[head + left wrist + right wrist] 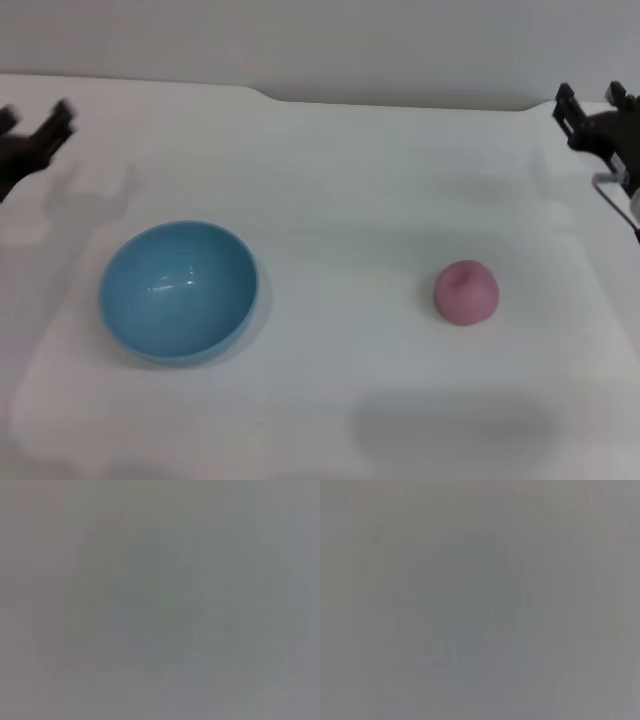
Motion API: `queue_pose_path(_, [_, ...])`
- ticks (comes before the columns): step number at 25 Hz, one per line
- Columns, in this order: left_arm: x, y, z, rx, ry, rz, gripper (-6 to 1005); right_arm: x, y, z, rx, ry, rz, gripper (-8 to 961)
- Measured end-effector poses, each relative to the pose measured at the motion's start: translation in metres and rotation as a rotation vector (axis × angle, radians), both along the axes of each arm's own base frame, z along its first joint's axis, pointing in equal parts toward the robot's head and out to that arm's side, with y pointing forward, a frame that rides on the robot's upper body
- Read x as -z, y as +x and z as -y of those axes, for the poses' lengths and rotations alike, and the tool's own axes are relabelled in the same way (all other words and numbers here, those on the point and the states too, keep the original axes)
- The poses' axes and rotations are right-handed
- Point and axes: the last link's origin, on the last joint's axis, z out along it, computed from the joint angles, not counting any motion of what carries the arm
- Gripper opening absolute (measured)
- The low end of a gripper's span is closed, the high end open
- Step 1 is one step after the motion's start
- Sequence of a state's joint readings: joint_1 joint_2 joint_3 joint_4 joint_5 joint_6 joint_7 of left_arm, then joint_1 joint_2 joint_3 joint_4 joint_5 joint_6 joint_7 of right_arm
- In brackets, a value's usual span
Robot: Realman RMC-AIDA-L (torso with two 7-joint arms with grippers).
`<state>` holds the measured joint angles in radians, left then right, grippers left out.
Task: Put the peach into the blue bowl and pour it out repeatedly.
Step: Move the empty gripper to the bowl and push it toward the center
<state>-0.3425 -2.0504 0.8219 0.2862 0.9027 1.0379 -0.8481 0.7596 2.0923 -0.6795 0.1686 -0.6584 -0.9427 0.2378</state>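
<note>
We saw the peach [466, 292] alone on the bench [340, 180], well apart from the empty bowl [179, 290]; left gripper [38, 120] and right gripper [592, 102] both spread, moving at the edges.

A white table [340, 180] fills nearly the whole head view, smooth and evenly lit, with soft grey shadows at its left side and near edge. Along the far edge runs a plain pale grey wall [320, 40].
</note>
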Motion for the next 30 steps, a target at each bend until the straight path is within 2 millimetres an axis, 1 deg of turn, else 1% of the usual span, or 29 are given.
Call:
queue_pose_path(4, [0.000,0.032,-0.029,0.086,-0.106,-0.025,828,0.006,0.007,0.010,0.011,-0.029,0.006,661])
queue_pose_path(7, [-0.002,0.063,-0.047,0.156,-0.191,-0.077,828,0.010,0.011,0.017,0.002,-0.056,0.024,661])
queue_pose_path(11, [-0.007,0.090,-0.060,0.169,-0.338,-0.085,828,0.010,0.016,0.022,0.007,-0.061,0.032,661])
queue_pose_path(12, [-0.007,0.090,-0.060,0.169,-0.338,-0.085,828,0.010,0.017,0.023,0.009,-0.061,0.033,661])
queue_pose_path(13, [-0.010,0.100,-0.063,0.145,-0.430,-0.091,828,0.010,0.019,0.024,0.011,-0.062,0.035,661])
queue_pose_path(14, [-0.012,0.104,-0.064,0.124,-0.474,-0.101,827,0.010,0.020,0.025,0.012,-0.062,0.036,661])
queue_pose_path(15, [-0.013,0.107,-0.063,0.090,-0.530,-0.125,827,0.009,0.020,0.025,0.011,-0.060,0.037,661])
queue_pose_path(16, [-0.014,0.108,-0.063,0.070,-0.550,-0.127,827,0.008,0.020,0.025,0.011,-0.059,0.040,661])
queue_pose_path(19, [-0.016,0.113,-0.055,-0.045,-0.691,-0.211,828,0.006,0.021,0.023,0.006,-0.052,0.049,661])
queue_pose_path(23, [-0.025,0.112,-0.040,-0.243,-0.831,-0.286,828,0.004,0.020,0.022,-0.002,-0.050,0.057,661])
queue_pose_path(27, [-0.032,0.103,-0.030,-0.387,-0.884,-0.331,827,0.005,0.018,0.021,-0.027,-0.066,0.073,661])
queue_pose_path(30, [-0.031,0.099,-0.025,-0.439,-0.903,-0.338,827,0.006,0.016,0.020,-0.036,-0.072,0.078,661])
